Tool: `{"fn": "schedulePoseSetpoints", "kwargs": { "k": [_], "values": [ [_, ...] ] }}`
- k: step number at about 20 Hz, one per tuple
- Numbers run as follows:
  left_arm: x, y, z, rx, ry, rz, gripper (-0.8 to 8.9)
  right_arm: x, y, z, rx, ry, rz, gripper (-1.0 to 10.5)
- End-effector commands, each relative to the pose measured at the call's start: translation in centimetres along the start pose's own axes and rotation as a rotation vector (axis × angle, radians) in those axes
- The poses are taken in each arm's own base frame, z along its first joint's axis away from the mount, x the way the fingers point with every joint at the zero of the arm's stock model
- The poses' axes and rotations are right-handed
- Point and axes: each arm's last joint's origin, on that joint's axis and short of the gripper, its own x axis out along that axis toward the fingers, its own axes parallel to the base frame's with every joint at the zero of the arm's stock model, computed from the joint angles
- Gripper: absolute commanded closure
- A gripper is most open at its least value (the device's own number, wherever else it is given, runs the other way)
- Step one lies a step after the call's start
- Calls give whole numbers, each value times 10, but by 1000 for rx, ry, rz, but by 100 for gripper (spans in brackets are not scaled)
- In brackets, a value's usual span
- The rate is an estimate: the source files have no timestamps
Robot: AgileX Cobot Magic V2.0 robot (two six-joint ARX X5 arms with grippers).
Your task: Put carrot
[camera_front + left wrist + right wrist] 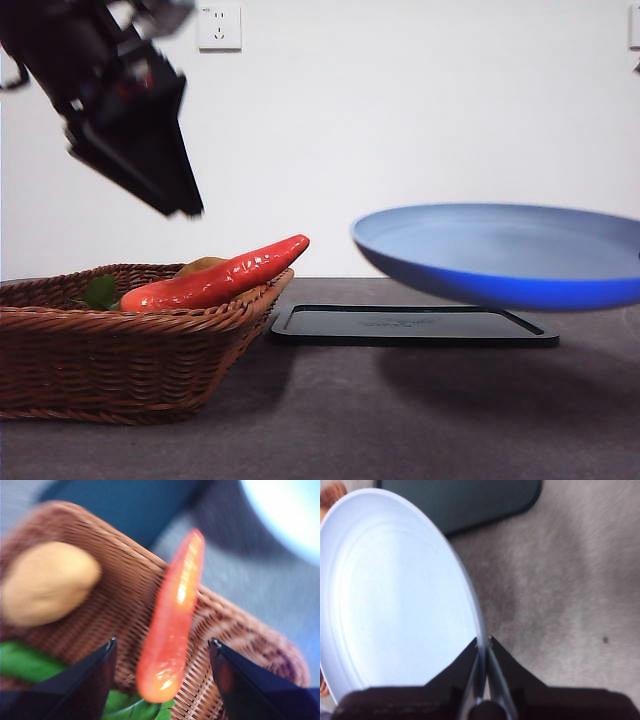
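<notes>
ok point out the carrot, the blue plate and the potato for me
carrot (215,280), front view, on the middle of its orange-red body lying across the basket rim
blue plate (500,250), front view, on its bare inner surface, held above the table
potato (47,582), left wrist view, on the middle of its yellow-brown body

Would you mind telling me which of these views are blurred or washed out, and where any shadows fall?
Front view: the left gripper and its arm are motion-smeared; the carrot is sharp and glossy; a soft shadow lies under the raised blue plate. Left wrist view: blurred throughout, glare streaks on the carrot. Right wrist view: the plate looks washed-out pale, and the table is softly blurred.
</notes>
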Motion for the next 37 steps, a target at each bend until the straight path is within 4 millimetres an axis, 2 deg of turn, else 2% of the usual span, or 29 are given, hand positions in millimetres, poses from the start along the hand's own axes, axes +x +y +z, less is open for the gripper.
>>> {"fn": "schedulePoseSetpoints", "kwargs": {
  "k": [1,7,10,13,16,18,19,23,25,27,29,31,34,37],
  "values": [
    [19,3,6,74,33,-25,490,-9,1,4,-12,-45,7,943],
    [62,9,3,61,67,-97,490,-17,0,3,-21,-76,2,943],
    [68,10,1,66,83,-106,508,-17,0,2,-20,-75,2,943],
    [68,10,1,77,81,-106,734,-17,0,2,-20,-75,1,943],
    [67,10,2,77,80,-105,768,-17,0,2,-19,-75,2,943],
    [58,11,8,73,78,-104,766,-17,0,2,-19,-75,2,943],
    [47,11,14,74,68,-97,766,-17,0,2,-19,-75,2,943],
    [-20,11,51,25,-79,-45,766,-16,1,2,-18,-71,3,943],
    [-48,-3,73,19,-218,-158,766,-16,1,2,6,-66,4,943],
    [-58,-28,92,77,-328,-366,766,-15,3,1,-5,-55,12,943],
    [-53,-52,104,-60,-323,-373,766,-13,7,-2,-20,-32,23,943],
    [-39,-72,109,-97,-266,-326,765,-11,11,-4,-38,-9,35,943],
    [-12,-90,109,-144,-148,-314,765,-8,16,-8,-59,21,46,943],
    [15,-100,107,-179,-54,-335,752,-6,19,-10,-54,41,51,943]
  ]
}}
